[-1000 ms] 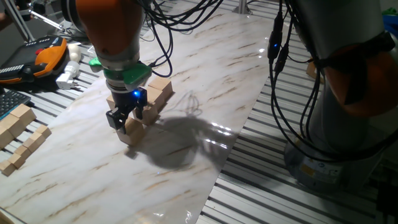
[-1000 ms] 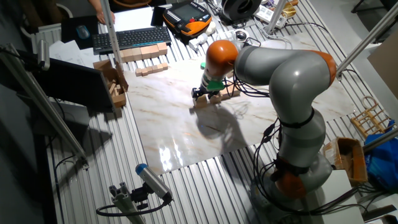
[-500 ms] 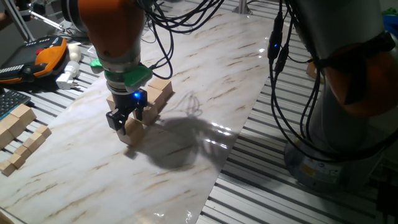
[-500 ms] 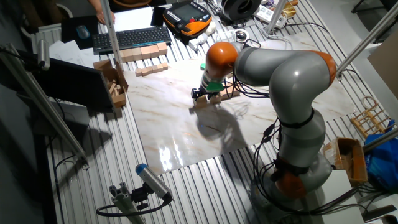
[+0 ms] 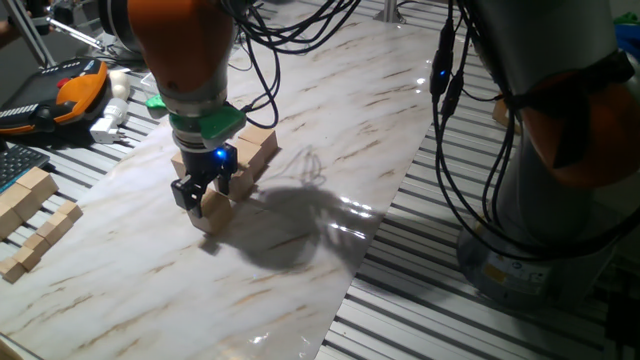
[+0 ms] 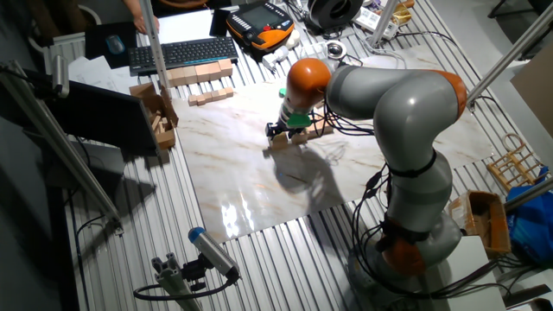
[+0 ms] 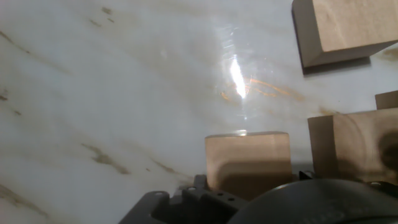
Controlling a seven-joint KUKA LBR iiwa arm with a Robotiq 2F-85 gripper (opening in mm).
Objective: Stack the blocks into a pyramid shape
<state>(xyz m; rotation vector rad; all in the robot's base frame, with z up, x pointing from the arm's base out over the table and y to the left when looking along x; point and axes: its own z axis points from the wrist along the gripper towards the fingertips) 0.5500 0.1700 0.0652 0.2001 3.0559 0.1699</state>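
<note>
My gripper point(image 5: 205, 193) stands low over the marble board, its black fingers on either side of one tan wooden block point(image 5: 215, 210) that rests on the board. The fingers are open around it. Just behind it is a cluster of more blocks point(image 5: 257, 148). In the other fixed view the gripper point(image 6: 281, 132) and that block point(image 6: 278, 144) are at mid-board, beside the cluster point(image 6: 315, 130). In the hand view that block point(image 7: 249, 163) is at bottom centre. A second block point(image 7: 354, 146) is close on its right and a third point(image 7: 345, 28) at top right. The fingertips are hidden there.
Smaller pale wooden pieces point(image 5: 35, 215) lie off the board's left edge, and more point(image 6: 200, 74) near a keyboard point(image 6: 177, 53). An orange pendant point(image 5: 60, 92) and a wooden crate point(image 6: 160, 117) sit nearby. Cables point(image 5: 450, 110) hang by the arm's base.
</note>
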